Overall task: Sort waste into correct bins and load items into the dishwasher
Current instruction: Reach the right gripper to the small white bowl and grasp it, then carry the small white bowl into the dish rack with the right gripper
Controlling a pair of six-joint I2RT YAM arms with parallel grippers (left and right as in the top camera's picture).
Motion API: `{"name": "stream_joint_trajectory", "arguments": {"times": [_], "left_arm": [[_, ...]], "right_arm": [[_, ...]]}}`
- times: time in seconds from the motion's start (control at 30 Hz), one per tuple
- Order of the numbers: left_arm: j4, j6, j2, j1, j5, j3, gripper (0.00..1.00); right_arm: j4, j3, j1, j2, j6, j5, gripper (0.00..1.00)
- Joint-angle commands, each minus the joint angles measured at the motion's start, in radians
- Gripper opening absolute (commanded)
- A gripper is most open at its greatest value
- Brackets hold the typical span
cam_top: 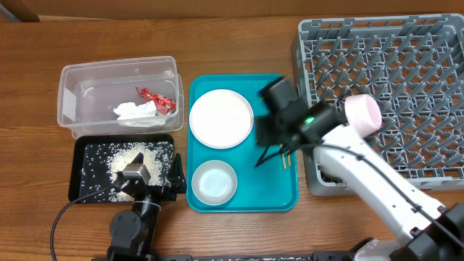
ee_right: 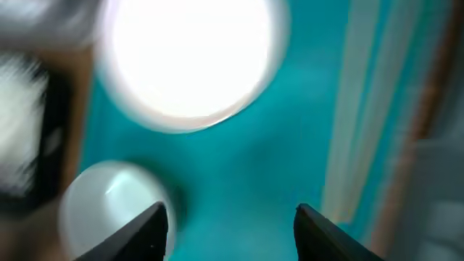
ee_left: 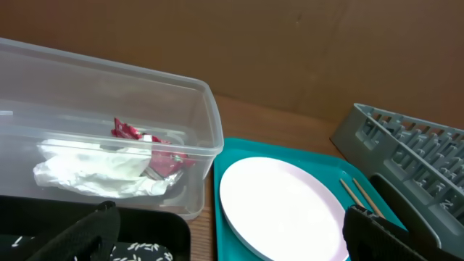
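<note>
Jaws spread on both arms, nothing between them: the right gripper (ee_right: 232, 221) hangs over the teal tray (cam_top: 268, 190), and the left gripper (ee_left: 232, 235) sits by the black tray (cam_top: 75, 174). Waste looks done to us: the red wrapper (ee_left: 136, 133) and napkin (ee_left: 98, 174) sit in the clear tub (ee_left: 206, 116), with the rice grains (cam_top: 130, 161) on the black tray. So we call this the loading step. The large plate (cam_top: 221, 118), bowl (cam_top: 214, 181) and chopsticks (cam_top: 285, 159) all lie on the teal tray, none in the dish rack (cam_top: 406, 109). The right wrist view is blurred and the chopsticks show only as pale streaks right of the fingers, so we guess they are the target but can't be sure. The next move calls for centring the opening across the thin sticks, coming down close to the tray, pinching both together, then carrying them right to the rack.
</note>
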Motion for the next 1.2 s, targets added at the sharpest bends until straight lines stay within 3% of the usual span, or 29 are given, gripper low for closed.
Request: {"name": "stream_joint_trajectory", "arguments": {"times": [0.0, 0.13, 0.3, 0.43, 0.53, 0.57, 0.77, 0.93, 1.17], "left_arm": [[0.001, -0.011, -0.01, 0.005, 0.011, -0.004, 1.0], [0.001, -0.011, -0.01, 0.005, 0.011, -0.004, 1.0], [0.001, -0.011, -0.01, 0.005, 0.011, -0.004, 1.0], [0.001, -0.011, -0.01, 0.005, 0.011, -0.004, 1.0], [0.001, -0.011, -0.01, 0.005, 0.011, -0.004, 1.0], [0.001, -0.011, -0.01, 0.005, 0.011, -0.004, 1.0], [0.001, -0.011, -0.01, 0.005, 0.011, -0.004, 1.0], [0.001, -0.011, -0.01, 0.005, 0.011, -0.004, 1.0], [0.001, -0.011, -0.01, 0.005, 0.011, -0.004, 1.0]], "right_arm": [[0.05, -0.072, 0.103, 0.028, -0.013, -0.181, 0.58], [0.108, -0.124, 0.195, 0.087, 0.029, -0.095, 0.61], [0.142, -0.127, 0.211, 0.198, 0.089, -0.01, 0.59], [0.158, -0.125, 0.205, 0.264, 0.087, -0.034, 0.38], [0.135, -0.106, 0.196, 0.261, 0.085, -0.039, 0.09], [0.121, -0.092, 0.194, 0.259, 0.085, -0.037, 0.04], [0.016, -0.013, 0.192, 0.182, 0.085, 0.088, 0.04], [-0.079, 0.043, 0.192, -0.006, 0.108, 0.475, 0.04], [-0.084, 0.044, 0.084, -0.234, 0.122, 1.221, 0.04]]}}
